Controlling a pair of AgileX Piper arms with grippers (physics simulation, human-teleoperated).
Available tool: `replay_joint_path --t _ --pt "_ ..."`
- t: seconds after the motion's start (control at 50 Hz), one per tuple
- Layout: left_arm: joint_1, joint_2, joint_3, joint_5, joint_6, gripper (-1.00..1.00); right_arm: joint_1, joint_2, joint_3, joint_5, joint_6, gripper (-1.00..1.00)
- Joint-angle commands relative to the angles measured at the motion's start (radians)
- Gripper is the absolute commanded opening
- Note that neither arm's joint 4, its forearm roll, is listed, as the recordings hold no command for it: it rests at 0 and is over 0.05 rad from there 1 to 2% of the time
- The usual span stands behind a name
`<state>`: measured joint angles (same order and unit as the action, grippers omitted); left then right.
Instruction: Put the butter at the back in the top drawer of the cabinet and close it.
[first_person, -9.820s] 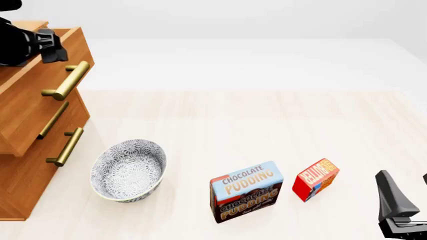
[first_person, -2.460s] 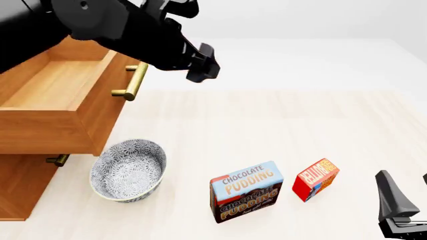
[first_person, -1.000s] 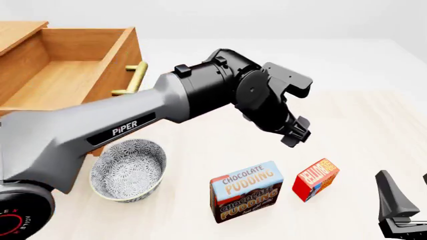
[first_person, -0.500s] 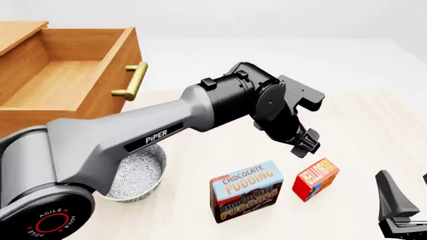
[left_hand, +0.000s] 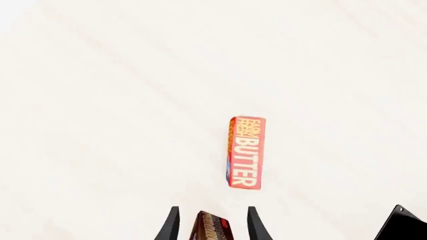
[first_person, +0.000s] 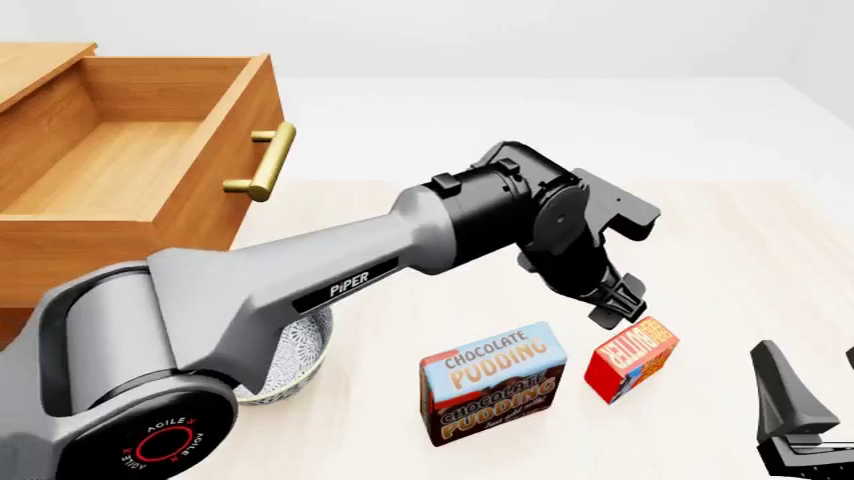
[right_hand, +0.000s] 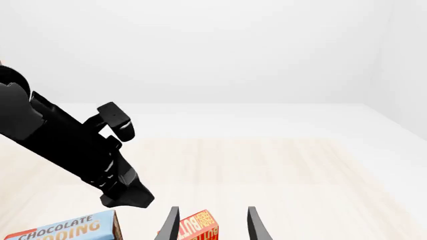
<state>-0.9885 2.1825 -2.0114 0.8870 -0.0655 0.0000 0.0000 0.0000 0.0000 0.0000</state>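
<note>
Left end effector (first_person: 618, 306) above red-orange butter (first_person: 633, 358)

The table (first_person: 400, 215) is being viewed from above and behind in the front view, facing forward and down. It is being looked down on steeply by the left wrist camera, while a low, near-level look is being taken by the right. The butter (left_hand: 245, 152) (first_person: 634, 358) (right_hand: 198, 226) is being shared by all three views.

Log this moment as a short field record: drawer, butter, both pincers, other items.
top drawer: pulled open, nothing visible inside
butter: on the table, right of the pudding box, ungrasped
left pincer: open, just above the butter
right pincer: open, low at the table's right edge, holding nothing
bowl: patterned, partly hidden behind the left arm
cabinet: at the left
</note>
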Motion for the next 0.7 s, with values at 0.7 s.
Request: replay_joint_path --t 0.7 --pt "-0.026 0.101 -0.135 0.067 0.023 1.00 0.000 0.000 0.000 0.000 0.000 1.00"
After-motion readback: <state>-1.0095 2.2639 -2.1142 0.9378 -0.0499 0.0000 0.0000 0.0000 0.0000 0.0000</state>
